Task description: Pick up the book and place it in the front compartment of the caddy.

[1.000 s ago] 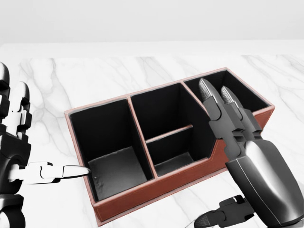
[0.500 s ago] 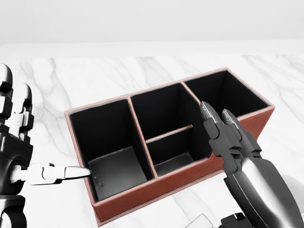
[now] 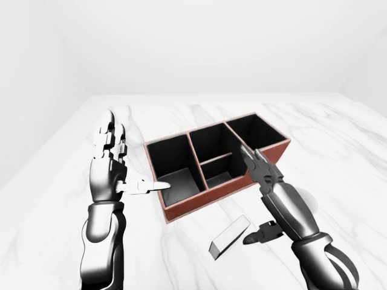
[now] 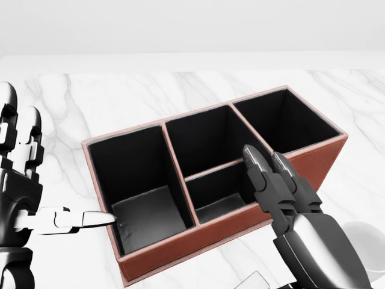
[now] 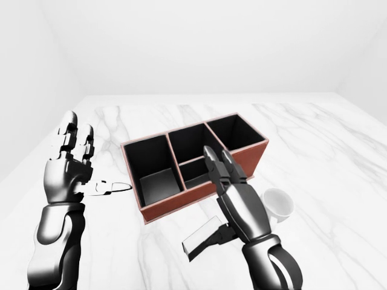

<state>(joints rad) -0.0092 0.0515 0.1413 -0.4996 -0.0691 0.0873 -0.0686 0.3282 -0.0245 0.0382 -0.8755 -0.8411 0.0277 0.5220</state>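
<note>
The red-brown caddy (image 3: 195,207) with black compartments stands on the white marble table (image 3: 338,139); all its compartments are empty. The book (image 5: 199,240), a pale grey slab, lies flat on the table just below the caddy in the eye views; only its corner (image 4: 255,280) shows in the head view. My right hand (image 5: 237,194) is open, fingers stretched over the caddy's lower wall, thumb down by the book's right end; whether it touches the book I cannot tell. My left hand (image 3: 121,172) is open at the caddy's left end, fingers up, thumb pointing at the wall.
A white mug (image 5: 278,202) stands on the table to the right of my right forearm, below the caddy's right end. The marble top stretches wide on all sides, with a plain white wall behind it.
My right hand has drawn back from above the caddy's right compartment toward the bottom of the head view, now over the lower wall. The left hand and caddy are unmoved.
</note>
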